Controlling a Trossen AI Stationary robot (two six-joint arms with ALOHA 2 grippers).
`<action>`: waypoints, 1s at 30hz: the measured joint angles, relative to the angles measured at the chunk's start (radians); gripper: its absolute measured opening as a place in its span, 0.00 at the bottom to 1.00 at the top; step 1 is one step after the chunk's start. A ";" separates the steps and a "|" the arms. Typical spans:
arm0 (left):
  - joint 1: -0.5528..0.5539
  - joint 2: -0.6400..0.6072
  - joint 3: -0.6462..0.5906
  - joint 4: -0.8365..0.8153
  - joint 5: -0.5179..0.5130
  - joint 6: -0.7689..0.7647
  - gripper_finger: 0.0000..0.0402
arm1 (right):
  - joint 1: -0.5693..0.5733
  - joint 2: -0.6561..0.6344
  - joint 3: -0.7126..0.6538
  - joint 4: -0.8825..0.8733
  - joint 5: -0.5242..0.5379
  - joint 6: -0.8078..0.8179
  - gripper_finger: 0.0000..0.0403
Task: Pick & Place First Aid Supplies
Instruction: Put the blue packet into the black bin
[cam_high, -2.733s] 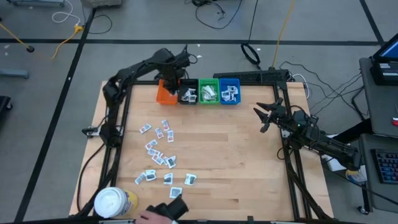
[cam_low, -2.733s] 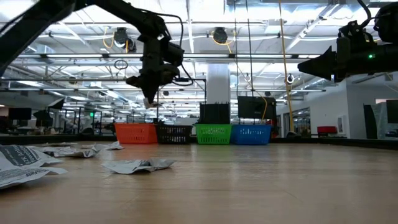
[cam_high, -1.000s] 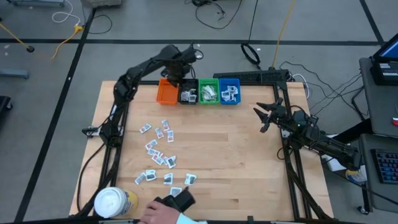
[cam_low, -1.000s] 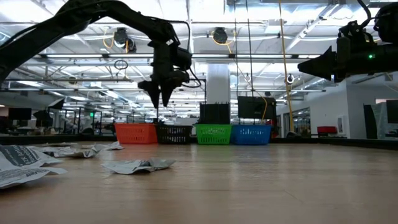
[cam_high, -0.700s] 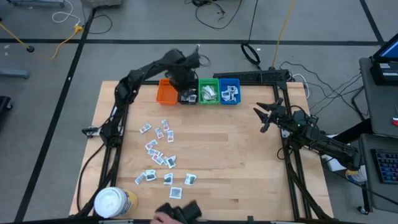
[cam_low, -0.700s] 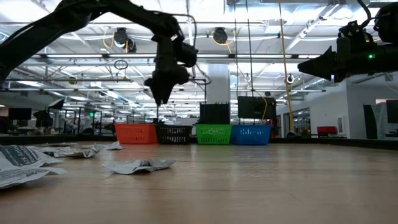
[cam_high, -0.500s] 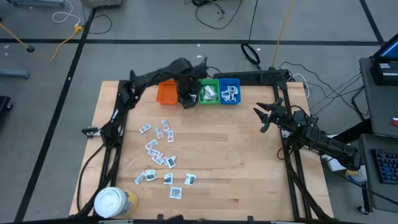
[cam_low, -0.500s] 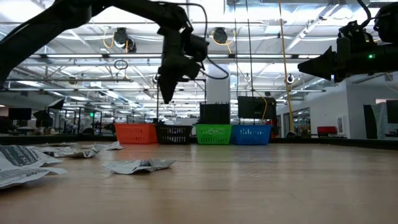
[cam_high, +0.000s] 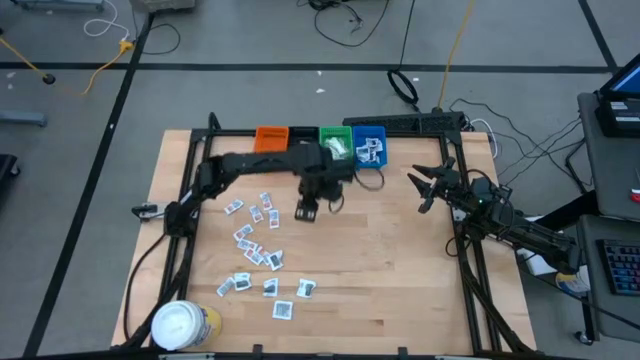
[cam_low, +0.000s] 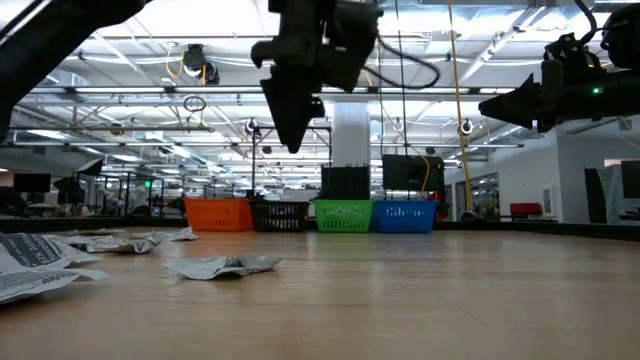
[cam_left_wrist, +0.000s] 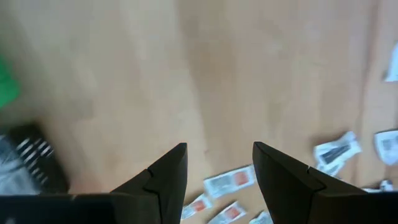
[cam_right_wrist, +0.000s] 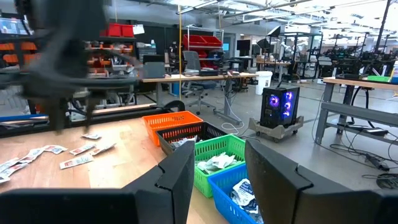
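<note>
Above mid-desk, left tool (cam_high: 305, 211) hangs empty w/ jaws apart, clear of the bins and angled toward the loose packets (cam_high: 257, 245), prob. lined up for another pick. Packets lie scattered flat on the desk (cam_high: 400, 270) on the left side, well apart from the bin row at the far edge: orange bin (cam_high: 270, 137), black bin (cam_right_wrist: 186, 135), green bin (cam_high: 335, 140), blue bin (cam_high: 368, 146); some packets already sit in the green and blue ones. Right tool (cam_high: 428, 188) waits at the right edge, jaws apart, nothing held. Packets look thin, crinkly, white w/ dark or orange print. Bins: rigid lattice-walled plastic. Desk: smooth pale wood planks. Yellow tub (cam_high: 185, 325) w/ white lid stands at near left corner.
</note>
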 joint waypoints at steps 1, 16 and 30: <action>-0.024 0.000 0.000 0.004 0.000 -0.007 0.46 | 0.000 0.000 0.000 0.000 0.000 0.000 0.35; -0.356 0.000 0.000 0.066 0.011 -0.133 0.46 | 0.000 0.000 0.000 0.000 0.000 0.000 0.35; -0.536 0.010 0.000 0.125 0.013 -0.220 0.46 | 0.000 0.000 0.000 0.000 0.000 0.000 0.35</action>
